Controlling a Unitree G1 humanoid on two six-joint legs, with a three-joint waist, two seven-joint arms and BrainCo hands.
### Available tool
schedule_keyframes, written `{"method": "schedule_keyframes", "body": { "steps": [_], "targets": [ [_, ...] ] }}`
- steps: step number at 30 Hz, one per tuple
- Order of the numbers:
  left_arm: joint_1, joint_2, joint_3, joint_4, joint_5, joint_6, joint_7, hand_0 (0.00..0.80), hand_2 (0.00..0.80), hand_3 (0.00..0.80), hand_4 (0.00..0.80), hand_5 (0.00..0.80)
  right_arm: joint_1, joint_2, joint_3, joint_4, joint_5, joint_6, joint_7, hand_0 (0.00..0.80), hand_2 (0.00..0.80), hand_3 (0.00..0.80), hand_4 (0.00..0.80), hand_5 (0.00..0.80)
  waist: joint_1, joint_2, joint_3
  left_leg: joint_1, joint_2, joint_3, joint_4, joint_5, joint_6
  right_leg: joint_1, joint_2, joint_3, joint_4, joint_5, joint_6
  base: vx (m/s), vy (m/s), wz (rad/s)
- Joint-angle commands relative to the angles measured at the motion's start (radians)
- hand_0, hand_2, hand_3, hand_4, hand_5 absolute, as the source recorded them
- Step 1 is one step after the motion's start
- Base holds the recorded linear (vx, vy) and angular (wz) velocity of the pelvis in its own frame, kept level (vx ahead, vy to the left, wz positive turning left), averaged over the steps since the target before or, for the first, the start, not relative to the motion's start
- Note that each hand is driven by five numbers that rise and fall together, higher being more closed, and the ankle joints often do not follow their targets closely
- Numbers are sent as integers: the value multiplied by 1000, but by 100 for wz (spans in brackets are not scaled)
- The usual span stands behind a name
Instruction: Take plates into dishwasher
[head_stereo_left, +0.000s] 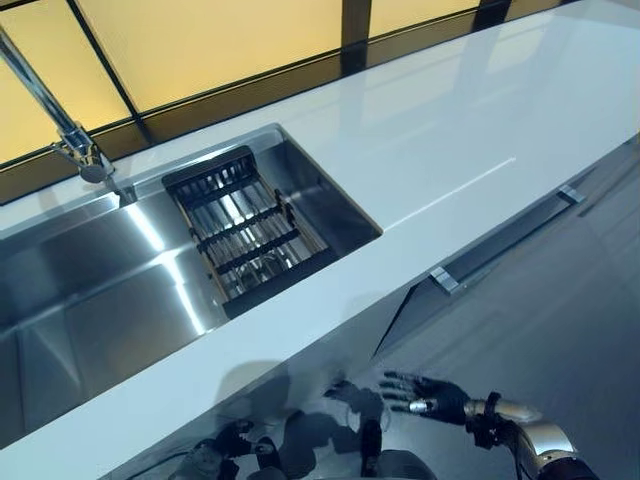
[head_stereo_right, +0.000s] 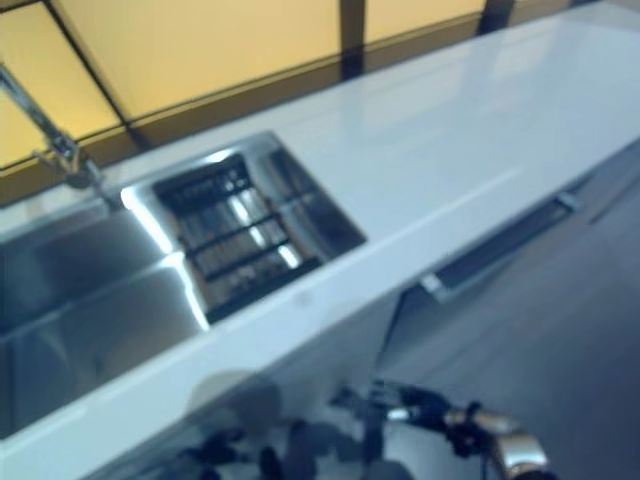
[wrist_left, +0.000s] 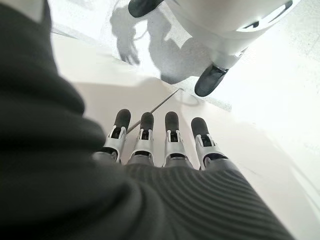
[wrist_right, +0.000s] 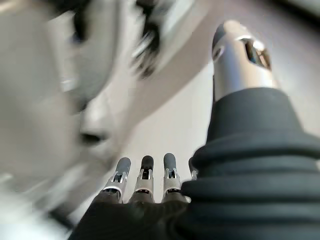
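Observation:
No plate shows in any view. A black dish rack (head_stereo_left: 245, 230) sits in the right end of the steel sink (head_stereo_left: 90, 300). Under the white counter (head_stereo_left: 450, 140), a grey front panel (head_stereo_left: 520, 320) carries a long bar handle (head_stereo_left: 505, 235); a dark gap runs along the panel's top edge. My right hand (head_stereo_left: 432, 395) hovers low in front of that panel, below the handle's left end, with its fingers spread and holding nothing; the right wrist view shows its straight fingers (wrist_right: 145, 172) too. In the left wrist view my left hand (wrist_left: 150, 145) points down at the floor, fingers straight and holding nothing.
A tall tap (head_stereo_left: 70, 135) rises at the sink's back left. Yellow window panes (head_stereo_left: 220, 40) in dark frames run behind the counter. The glossy cabinet front (head_stereo_left: 300, 420) below the sink reflects dark shapes.

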Motion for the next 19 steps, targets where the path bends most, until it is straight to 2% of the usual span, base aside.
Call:
{"method": "schedule_keyframes", "body": {
  "steps": [1,5,10,16,19],
  "targets": [
    [-110,88,-12,1,43,-1,19,0,0,0,0,0,-75,5,-9,99,-147,-47,-221,0,0,0,0,0,4,-77,39,64,-46,33,24,-61,17,38,-16,61,5,-86,55,0,0,0],
    [-128,64,-37,16,34,37,48,0,0,0,0,0,-118,30,50,234,-400,-81,-424,0,0,0,0,0,25,-73,41,58,-48,5,36,-68,21,46,-11,61,5,-89,48,10,-38,2],
    [-135,40,-51,55,-6,55,77,0,0,0,0,0,-185,83,115,354,-481,-52,-548,0,0,0,0,0,65,-65,37,36,-57,-47,72,-80,25,51,-10,58,12,-100,31,1,-33,19],
    [-114,15,-24,95,-49,53,95,0,0,0,0,0,-219,131,142,473,-540,-36,-595,0,0,0,0,0,118,-50,35,-5,-56,-109,113,-49,15,68,-2,44,14,-114,15,-2,-32,26],
    [-103,12,-10,90,-36,48,87,0,0,0,0,0,-215,142,144,499,-531,-31,-572,0,0,0,0,0,141,-45,44,-35,-62,-109,131,-44,15,88,-3,18,20,-125,10,4,-27,42]
  ]
}}
